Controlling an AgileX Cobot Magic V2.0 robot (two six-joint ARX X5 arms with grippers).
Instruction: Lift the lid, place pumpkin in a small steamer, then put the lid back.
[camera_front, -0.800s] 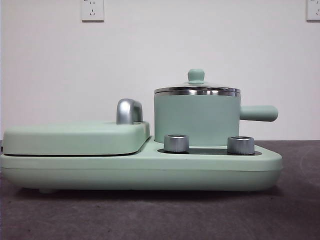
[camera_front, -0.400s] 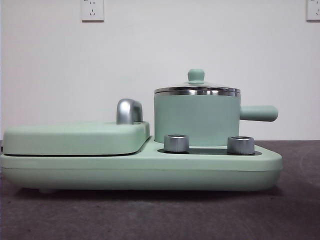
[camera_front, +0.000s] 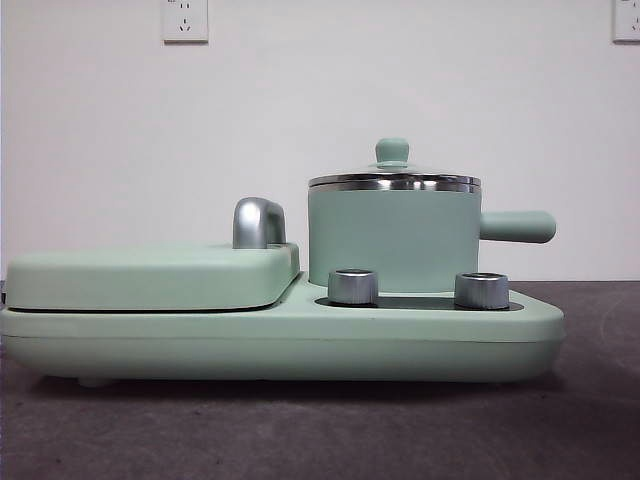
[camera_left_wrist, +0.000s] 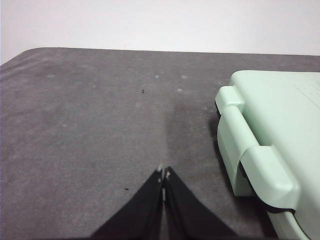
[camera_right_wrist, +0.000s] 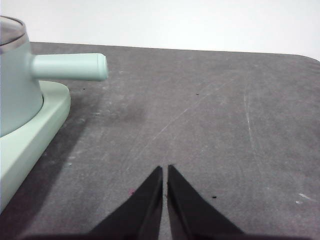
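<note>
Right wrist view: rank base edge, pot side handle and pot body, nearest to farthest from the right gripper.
1. Mint-green appliance base: its rounded edge lies closest to the right gripper, low on the handle side of the table.
2. Straight mint-green side handle: its tip juts out above the base, farther back.
3. Mint-green cylindrical pot: farthest, behind the handle's root.
</note>
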